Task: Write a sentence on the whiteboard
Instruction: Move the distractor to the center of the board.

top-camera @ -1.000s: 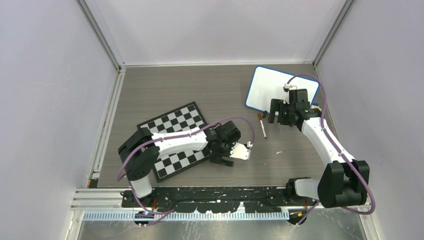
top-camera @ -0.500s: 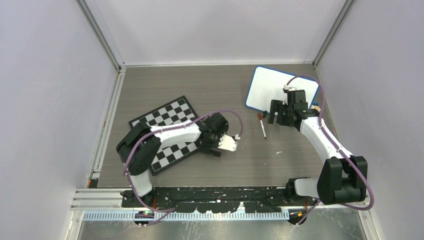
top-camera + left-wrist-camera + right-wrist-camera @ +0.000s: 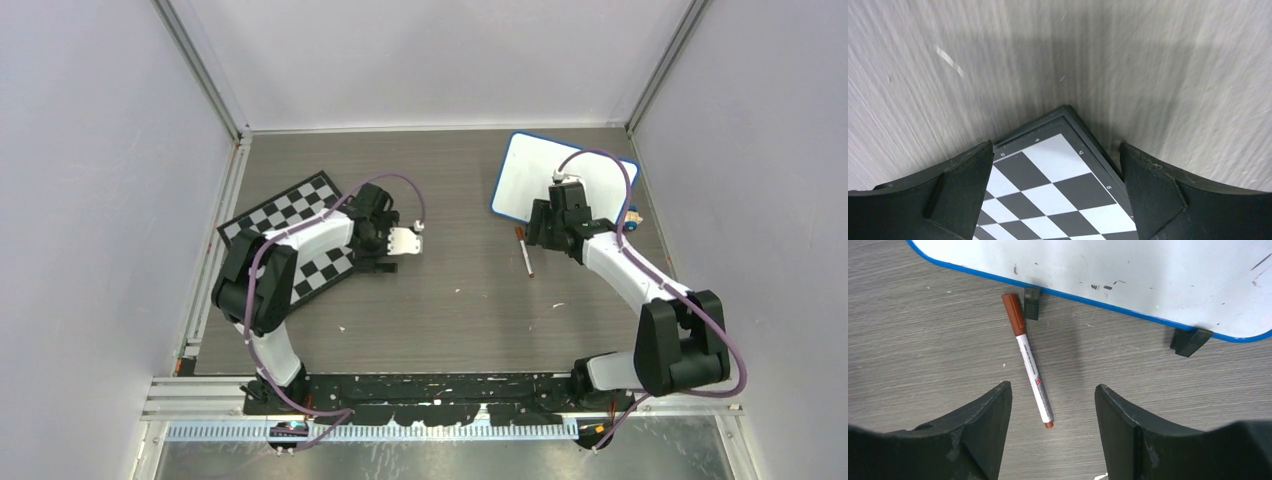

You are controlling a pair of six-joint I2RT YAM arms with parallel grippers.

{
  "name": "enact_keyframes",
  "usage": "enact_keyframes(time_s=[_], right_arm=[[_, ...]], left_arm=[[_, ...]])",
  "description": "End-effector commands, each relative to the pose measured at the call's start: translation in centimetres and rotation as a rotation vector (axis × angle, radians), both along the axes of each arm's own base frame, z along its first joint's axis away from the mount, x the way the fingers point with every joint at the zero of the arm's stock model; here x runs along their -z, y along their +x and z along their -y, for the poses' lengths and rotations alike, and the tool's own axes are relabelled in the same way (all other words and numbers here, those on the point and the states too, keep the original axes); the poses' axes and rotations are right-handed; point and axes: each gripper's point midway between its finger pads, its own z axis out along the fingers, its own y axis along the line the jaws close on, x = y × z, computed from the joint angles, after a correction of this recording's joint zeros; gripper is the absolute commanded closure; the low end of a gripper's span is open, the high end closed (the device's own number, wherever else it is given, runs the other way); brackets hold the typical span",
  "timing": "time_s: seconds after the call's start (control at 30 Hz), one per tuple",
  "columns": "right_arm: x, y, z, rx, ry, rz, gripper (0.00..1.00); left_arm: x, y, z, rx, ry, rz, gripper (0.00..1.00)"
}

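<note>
Your right gripper (image 3: 1053, 390) hangs over the thin white marker (image 3: 1029, 362) with the brown-red cap. Its 2 fingers are apart and hold nothing. The marker lies flat on the grey wooden table (image 3: 450, 320), just beside the near edge of the small blue-framed white whiteboard (image 3: 530, 175). The whiteboard sits at the far right of the table. No sentence is on it yet, only a few tiny dark specks.

Here is what could go wrong. The marker lies a bit slanted and nearer 1 finger than the other. If you close like this, that finger may hit it first, and the marker may roll or spin away.

The capped end almost touches a little black clip foot (image 3: 1031, 301) of the whiteboard. A finger that lands too far forward could knock that foot and slide the whiteboard. Grabbing nearer the marker's middle looks safer.

The cap looks like it is on. A capped marker writes nothing, and pulling it off likely needs 2 grippers. Your left gripper (image 3: 1055, 150) is well apart from here. Its fingers are spread over a corner of the flat black-and-white checkered chessboard (image 3: 1058, 195), not squeezing it.

The whiteboard stands on small feet, so a hard push while writing could make it slip.
</note>
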Motion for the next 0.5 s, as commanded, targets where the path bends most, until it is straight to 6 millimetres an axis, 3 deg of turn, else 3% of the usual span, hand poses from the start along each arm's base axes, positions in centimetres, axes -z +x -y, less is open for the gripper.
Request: enact_keyframes(time_s=[0.0, 0.23, 0.33, 0.47], right_arm=[[-0.4, 2.4, 0.6, 0.093, -0.030, 0.070, 0.37], [0.6, 5.1, 0.6, 0.208, -0.043, 0.101, 0.49], [1.2, 6.1, 0.3, 0.240, -0.046, 0.118, 0.51], [2.0, 7.2, 0.0, 0.269, -0.058, 0.117, 0.52]], left_arm=[[-1.8, 1.8, -1.5, -0.062, -0.054, 0.028, 0.00], [-10.8, 2.5, 2.9, -0.352, -0.438, 0.082, 0.00], [-13.4, 2.1, 3.3, -0.445, -0.535, 0.089, 0.00], [-15.0, 1.1, 3.3, -0.514, -0.613, 0.085, 0.00]])
